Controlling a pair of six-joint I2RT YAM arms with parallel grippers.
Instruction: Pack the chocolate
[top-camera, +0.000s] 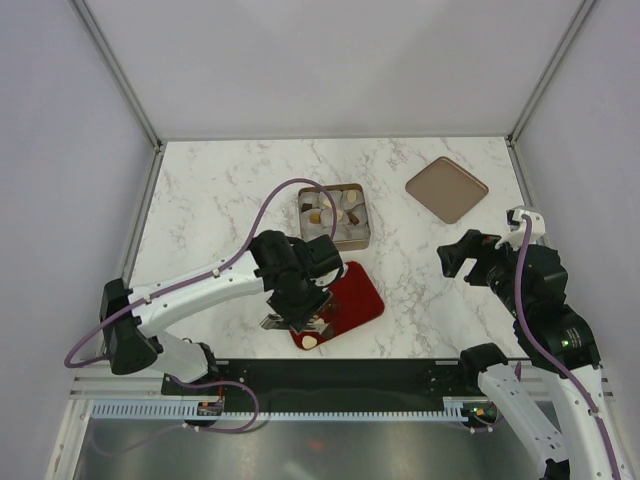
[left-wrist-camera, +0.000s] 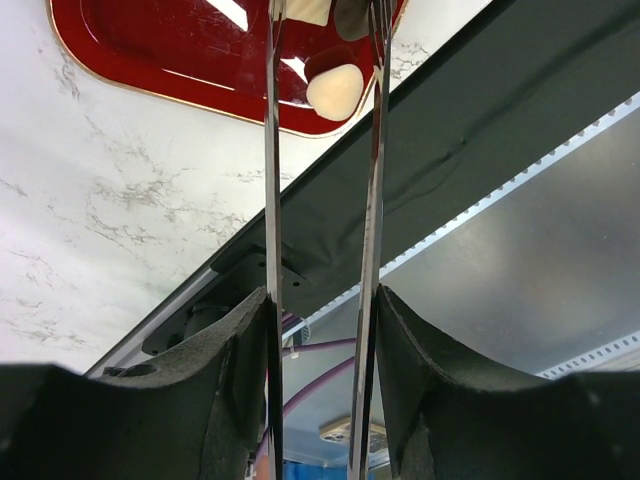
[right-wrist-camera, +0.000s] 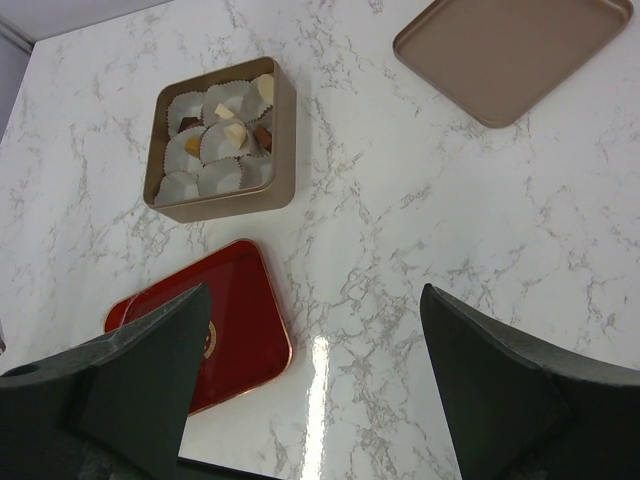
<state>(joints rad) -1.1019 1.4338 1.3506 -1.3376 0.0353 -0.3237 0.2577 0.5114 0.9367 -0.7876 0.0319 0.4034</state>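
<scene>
1. the left end effector (top-camera: 300, 325) hung over the near end of the red tray (top-camera: 360, 295), its two long thin metal fingers (left-wrist-camera: 272, 200) pointing down at the tray.
2. the fingers stood apart along all their visible length. their tips ran off the top of the left wrist view, so i could not tell whether they pinched anything.
3. a cream-white chocolate (left-wrist-camera: 335, 90) lay on the tray between the two fingers, touching neither. two more pieces, one cream and one darker, sat further up between the fingers and were cut off by the frame edge.
4. the tray lay on the marble counter (right-wrist-camera: 420, 200) close to its near edge.
5. just beyond the tray stood a square gold box (right-wrist-camera: 285, 140) filled with grey-white paper cups (right-wrist-camera: 180, 185); a few tan and dark pieces sat in cups toward one side.
6. the box's lid (right-wrist-camera: 510, 50) lay flat, well apart to the right.
7. the right end effector (right-wrist-camera: 315, 300) hovered above the counter's right side, spread wide with nothing between its fingers.
</scene>
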